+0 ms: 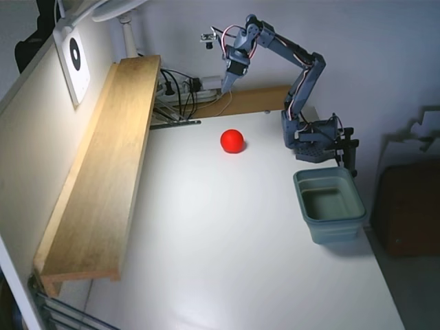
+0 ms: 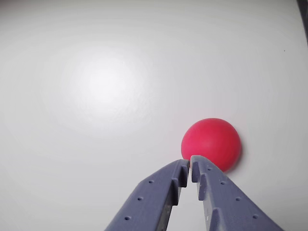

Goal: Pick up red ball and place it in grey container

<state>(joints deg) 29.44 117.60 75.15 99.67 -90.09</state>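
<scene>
white table (image 1: 227,261), red ball (image 1: 232,140), gripper (image 1: 225,87) raised

A smooth white rectangular table (image 1: 227,261) carries everything here. A small, plain, bright red ball (image 1: 232,140) rests directly on it toward the far end in the fixed view, with bare surface all around it; the wrist view shows it (image 2: 211,143) sitting on the same glossy white top (image 2: 96,96). A grey-blue rectangular plastic tub (image 1: 330,204) with rounded corners and a thick rim stands at the table's right edge, well apart from the ball. A long light wooden shelf board (image 1: 103,172) lies along the left side.
</scene>
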